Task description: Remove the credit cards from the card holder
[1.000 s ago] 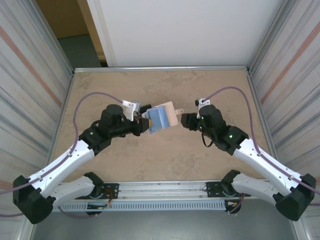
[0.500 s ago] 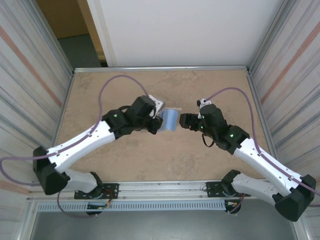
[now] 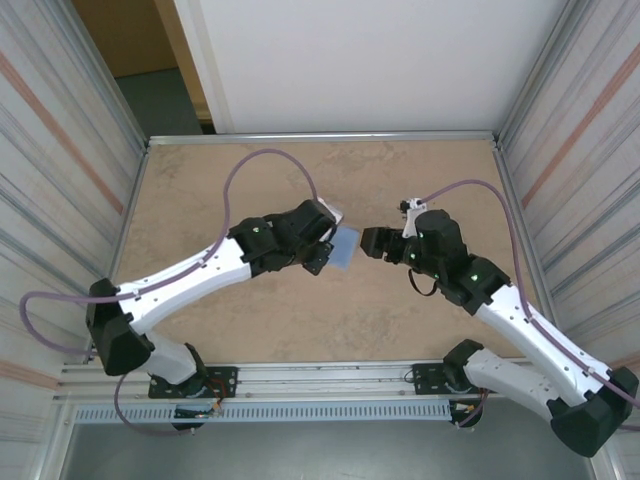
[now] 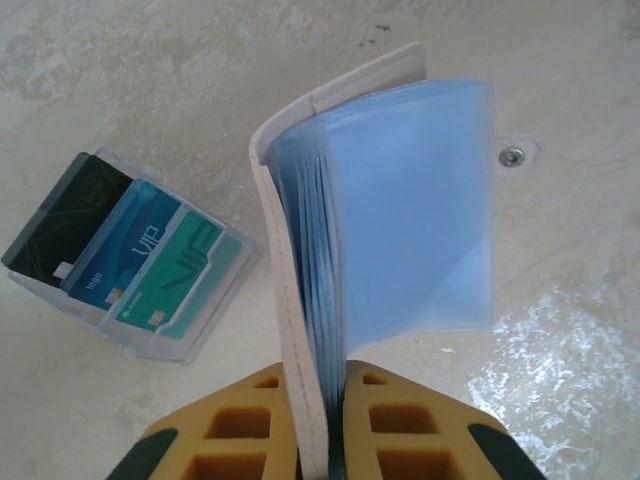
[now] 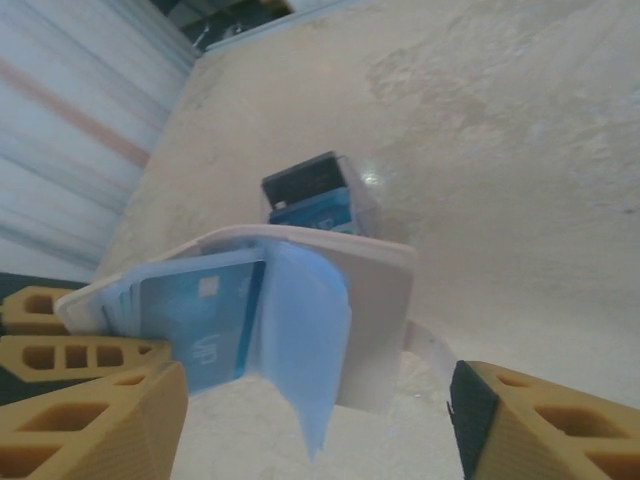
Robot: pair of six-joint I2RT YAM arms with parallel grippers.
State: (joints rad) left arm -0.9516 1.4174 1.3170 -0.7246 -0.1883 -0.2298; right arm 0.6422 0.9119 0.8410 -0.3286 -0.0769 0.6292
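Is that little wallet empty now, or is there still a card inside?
Not empty. The card holder is spread open, and the right wrist view shows a blue card tucked inside it.

Mottled beige table (image 3: 200, 190), fanned black, blue and teal cards (image 4: 130, 255) in a clear plastic holder on it

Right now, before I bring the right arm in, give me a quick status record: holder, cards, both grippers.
card holder: open, held up off the table, blue sleeves fanned out
left gripper: shut on the card holder's edge
right gripper: open, facing the card holder, a small gap between them
card in holder: one blue card visible in a sleeve
removed cards: black, blue and teal, fanned in clear plastic on the table
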